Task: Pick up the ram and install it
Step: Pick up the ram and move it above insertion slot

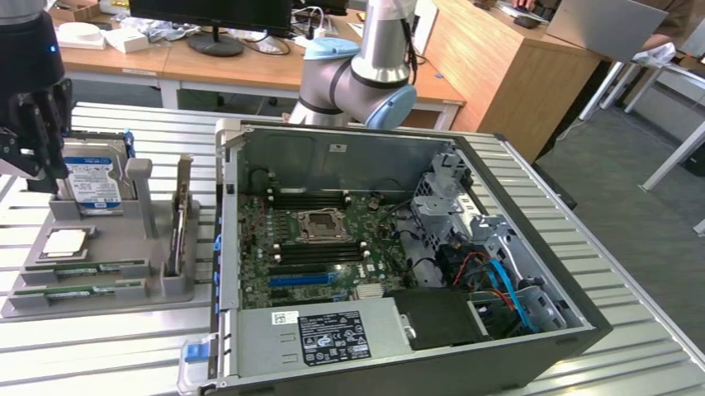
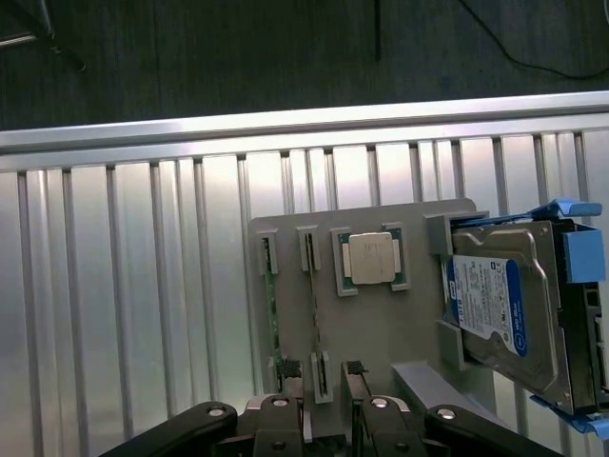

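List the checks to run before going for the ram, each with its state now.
1. Ram stick and its twin seated in the grey holder: ok.
2. Gripper empty, jaws apart: ok.
3. Gripper centred over a ram stick: cannot tell.
4. Hard drive off to the side of the gripper: ok.
5. Computer case open, motherboard exposed: ok.
6. Memory slots free: ok.

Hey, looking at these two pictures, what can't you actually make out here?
Exterior view: the gripper is cut off by the picture's edge.
Exterior view: the ram sticks have labels too small to read.
Wrist view: the ram sticks show edge-on, hiding their chips.
Wrist view: the hard drive runs off the edge.
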### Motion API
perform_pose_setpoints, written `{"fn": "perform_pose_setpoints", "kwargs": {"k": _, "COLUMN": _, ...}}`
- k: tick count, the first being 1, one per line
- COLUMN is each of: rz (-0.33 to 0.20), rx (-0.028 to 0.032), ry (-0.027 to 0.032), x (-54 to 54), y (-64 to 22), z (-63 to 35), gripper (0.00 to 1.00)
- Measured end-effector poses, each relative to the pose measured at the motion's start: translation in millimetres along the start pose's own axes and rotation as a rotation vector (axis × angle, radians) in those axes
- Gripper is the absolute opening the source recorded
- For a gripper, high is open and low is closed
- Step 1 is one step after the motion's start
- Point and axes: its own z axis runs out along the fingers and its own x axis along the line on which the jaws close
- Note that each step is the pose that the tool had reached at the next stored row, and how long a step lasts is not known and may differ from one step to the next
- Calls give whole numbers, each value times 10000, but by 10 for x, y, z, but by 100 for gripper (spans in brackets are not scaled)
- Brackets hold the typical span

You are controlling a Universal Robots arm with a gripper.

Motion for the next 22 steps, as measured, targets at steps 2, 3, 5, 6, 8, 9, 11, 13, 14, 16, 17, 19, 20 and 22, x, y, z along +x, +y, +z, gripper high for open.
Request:
{"fn": "perform_pose_setpoints", "kwargs": {"k": 2, "rz": 0, "rx": -2, "ry": 1, "x": 1, "y": 0, "z": 16, "gripper": 30}}
{"fn": "perform_pose_setpoints", "kwargs": {"k": 3, "rz": 0, "rx": -1, "ry": 1, "x": 1, "y": -1, "z": 24, "gripper": 30}}
{"fn": "perform_pose_setpoints", "kwargs": {"k": 5, "rz": 0, "rx": -1, "ry": 0, "x": 1, "y": -1, "z": 41, "gripper": 30}}
{"fn": "perform_pose_setpoints", "kwargs": {"k": 6, "rz": 0, "rx": -1, "ry": 0, "x": 1, "y": -2, "z": 49, "gripper": 30}}
{"fn": "perform_pose_setpoints", "kwargs": {"k": 8, "rz": 0, "rx": -1, "ry": 0, "x": 1, "y": -3, "z": 64, "gripper": 30}}
{"fn": "perform_pose_setpoints", "kwargs": {"k": 9, "rz": 1, "rx": -1, "ry": 0, "x": 2, "y": -3, "z": 72, "gripper": 30}}
{"fn": "perform_pose_setpoints", "kwargs": {"k": 11, "rz": 0, "rx": -1, "ry": 1, "x": 2, "y": -4, "z": 86, "gripper": 30}}
{"fn": "perform_pose_setpoints", "kwargs": {"k": 13, "rz": 0, "rx": -2, "ry": 1, "x": 3, "y": -4, "z": 99, "gripper": 30}}
{"fn": "perform_pose_setpoints", "kwargs": {"k": 14, "rz": 0, "rx": -1, "ry": 1, "x": 3, "y": -5, "z": 106, "gripper": 30}}
{"fn": "perform_pose_setpoints", "kwargs": {"k": 16, "rz": 0, "rx": 0, "ry": 0, "x": 3, "y": -5, "z": 120, "gripper": 30}}
{"fn": "perform_pose_setpoints", "kwargs": {"k": 17, "rz": 1, "rx": -1, "ry": 0, "x": 3, "y": -5, "z": 126, "gripper": 30}}
{"fn": "perform_pose_setpoints", "kwargs": {"k": 19, "rz": 0, "rx": -1, "ry": 0, "x": 3, "y": -6, "z": 140, "gripper": 30}}
{"fn": "perform_pose_setpoints", "kwargs": {"k": 20, "rz": 0, "rx": -1, "ry": 0, "x": 4, "y": -6, "z": 147, "gripper": 30}}
{"fn": "perform_pose_setpoints", "kwargs": {"k": 22, "rz": 0, "rx": -1, "ry": 0, "x": 4, "y": -7, "z": 162, "gripper": 30}}
